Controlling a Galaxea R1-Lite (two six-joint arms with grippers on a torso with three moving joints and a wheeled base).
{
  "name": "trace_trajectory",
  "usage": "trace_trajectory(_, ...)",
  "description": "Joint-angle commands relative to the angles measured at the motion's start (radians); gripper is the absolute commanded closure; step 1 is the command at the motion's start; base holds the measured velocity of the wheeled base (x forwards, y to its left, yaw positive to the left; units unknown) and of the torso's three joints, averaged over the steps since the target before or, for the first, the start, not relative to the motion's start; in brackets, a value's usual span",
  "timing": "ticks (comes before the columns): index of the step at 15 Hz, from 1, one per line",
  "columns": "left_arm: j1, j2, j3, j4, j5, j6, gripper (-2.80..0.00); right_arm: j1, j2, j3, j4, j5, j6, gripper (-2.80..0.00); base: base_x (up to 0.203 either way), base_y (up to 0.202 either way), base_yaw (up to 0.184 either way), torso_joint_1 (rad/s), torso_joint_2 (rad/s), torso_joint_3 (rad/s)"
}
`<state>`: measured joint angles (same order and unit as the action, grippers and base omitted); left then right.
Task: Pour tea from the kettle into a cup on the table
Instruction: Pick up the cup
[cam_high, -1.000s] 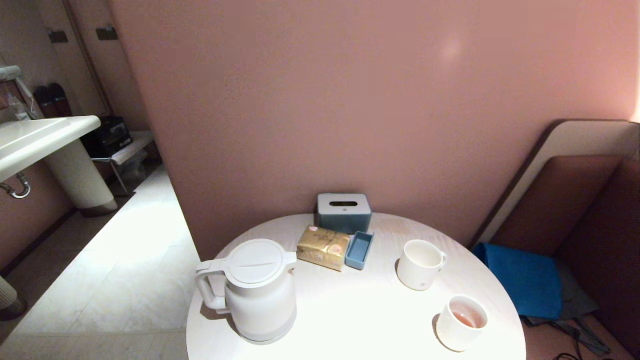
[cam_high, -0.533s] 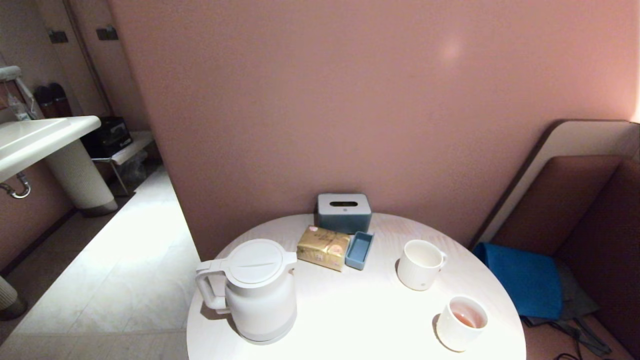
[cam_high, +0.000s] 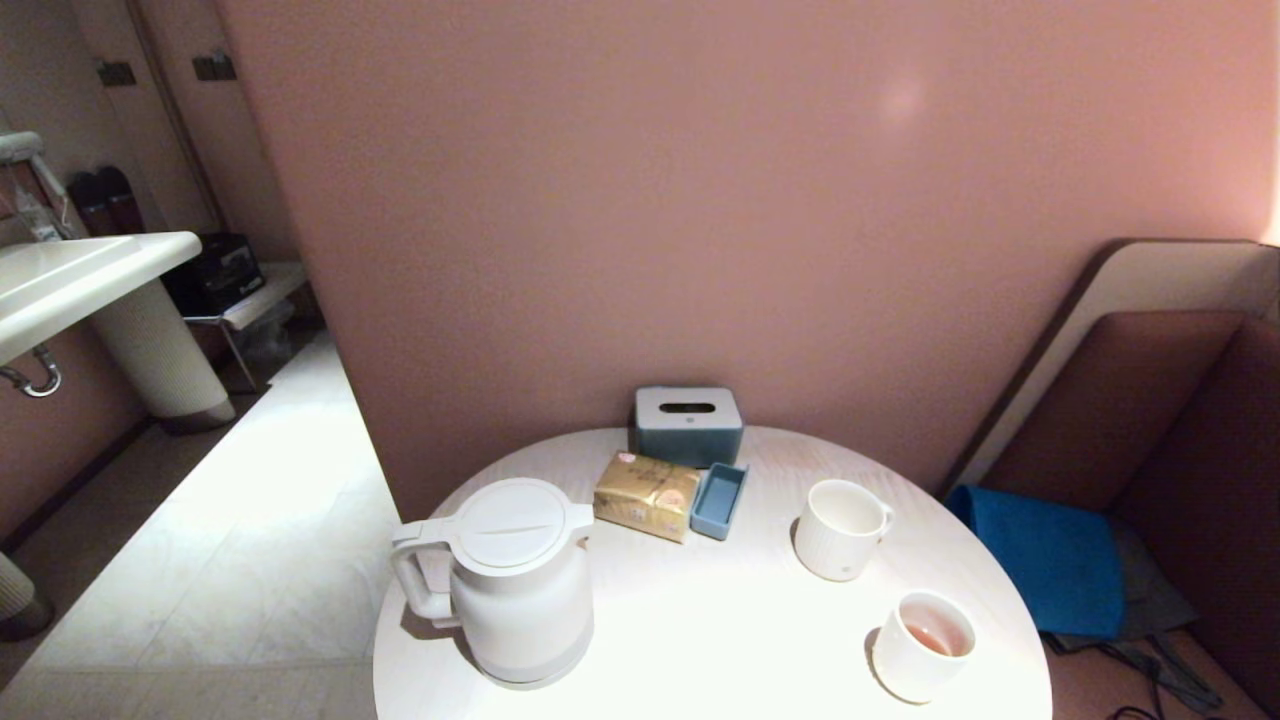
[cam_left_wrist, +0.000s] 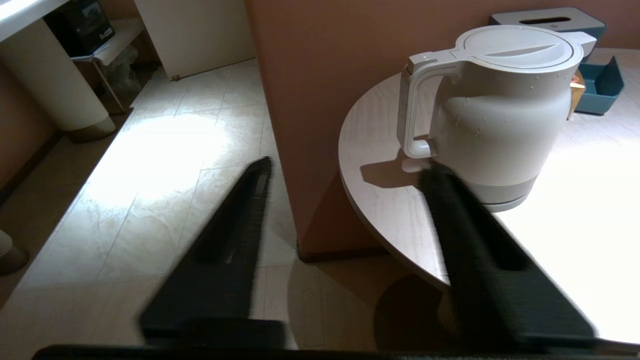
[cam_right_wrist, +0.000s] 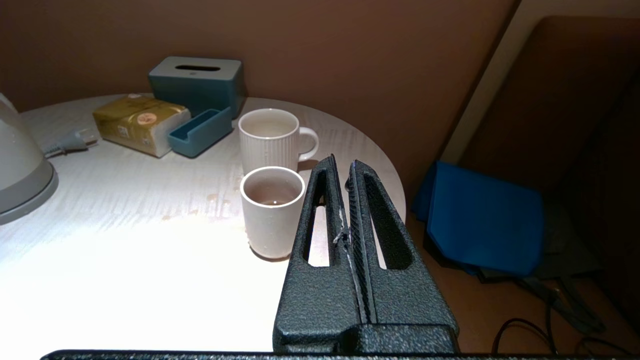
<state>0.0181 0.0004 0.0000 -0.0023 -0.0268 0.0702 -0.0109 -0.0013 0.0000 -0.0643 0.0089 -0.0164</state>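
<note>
Kettle (cam_high: 520, 585) upright at table (cam_high: 720, 640) edge, ungripped. Cup (cam_high: 922, 645) opposite, holding a little tea (cam_high: 930, 638). Left gripper (cam_left_wrist: 345, 170) apart, short of handle; right gripper (cam_right_wrist: 341, 165) pressed together. Pour seemingly done.

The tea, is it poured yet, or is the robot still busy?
Looks mostly done: the cup holds a little reddish tea, and the kettle stands upright on the table. Nothing is in hand: the left pincer is open, short of the kettle's handle, and the right pincer is shut beside the cup. Little seems left.
</note>
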Motion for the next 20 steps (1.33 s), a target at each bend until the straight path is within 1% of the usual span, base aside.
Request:
trace_trajectory(1,0.0,0.0,0.0,-0.001,-0.001,0.0,0.0,0.0,0.001,0.0,-0.001,0.0,0.0,0.0,0.0,0.0,0.0,0.0,0.0,0.0)
trace_trajectory(6,0.0,0.0,0.0,-0.001,-0.001,-0.001,0.0,0.0,0.001,0.0,-0.001,0.0,0.0,0.0,0.0,0.0,0.0,0.0,0.0,0.0)
trace_trajectory(10,0.0,0.0,0.0,-0.001,-0.001,-0.025,0.0,0.0,0.001,0.0,0.0,0.0,0.0,0.0,0.0,0.0,0.0,0.0,0.0,0.0)
trace_trajectory(12,0.0,0.0,0.0,-0.001,0.005,-0.047,0.0,0.0,0.001,0.0,-0.002,0.0,0.0,0.0,0.0,0.0,0.0,0.0,0.0,0.0)
trace_trajectory(14,0.0,0.0,0.0,-0.002,0.025,-0.06,0.0,0.0,0.001,0.0,0.0,0.002,-0.009,0.0,0.0,0.0,0.0,0.0,0.0,0.0)
trace_trajectory(15,0.0,0.0,0.0,-0.002,0.028,-0.089,0.0,0.0,0.001,0.0,0.001,0.004,-0.011,0.0,0.0,0.0,0.0,0.0,0.0,0.0)
trace_trajectory(18,0.0,0.0,0.0,-0.002,0.028,-0.087,0.0,0.0,0.001,0.0,0.0,0.0,0.003,0.0,0.0,0.0,0.0,0.0,0.0,0.0)
trace_trajectory(19,0.0,0.0,0.0,-0.002,0.028,-0.087,0.0,0.0,0.001,0.0,-0.002,-0.003,0.025,0.0,0.0,0.0,0.0,0.0,0.0,0.0)
trace_trajectory(20,0.0,0.0,0.0,-0.002,0.028,-0.087,0.0,0.0,0.001,0.0,-0.008,-0.006,0.012,0.0,0.0,0.0,0.0,0.0,0.0,0.0)
